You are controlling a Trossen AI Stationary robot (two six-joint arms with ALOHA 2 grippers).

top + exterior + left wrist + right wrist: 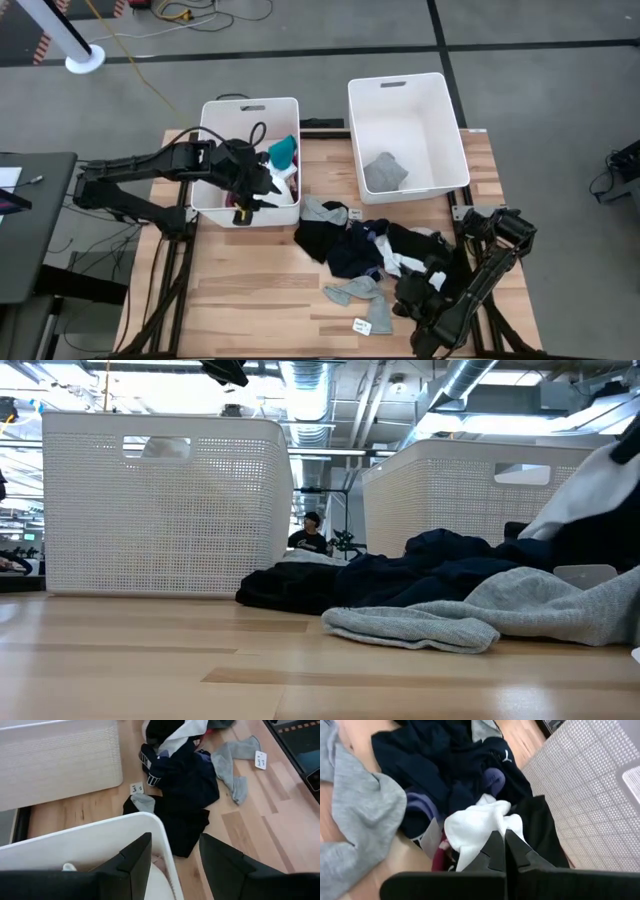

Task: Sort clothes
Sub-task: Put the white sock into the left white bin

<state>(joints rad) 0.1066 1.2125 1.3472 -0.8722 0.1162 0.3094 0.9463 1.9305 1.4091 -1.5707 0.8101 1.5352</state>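
Right gripper (504,851) low at the pile's near-right edge, fingers pinched together on a white garment (480,827); dark navy and black clothes (350,245) heaped around it on the table (250,290); grey sock (355,290) just beside; left gripper (172,857) partly open, holding nothing, over the left bin (215,205); one grey piece (384,172) in the right bin (455,140).

Your two arms are matte black, built of boxy jointed segments; the left claw (262,190) carries a small yellow marking behind its fingers; the right claw (504,851) ends in flat, tapered black fingers (492,849).
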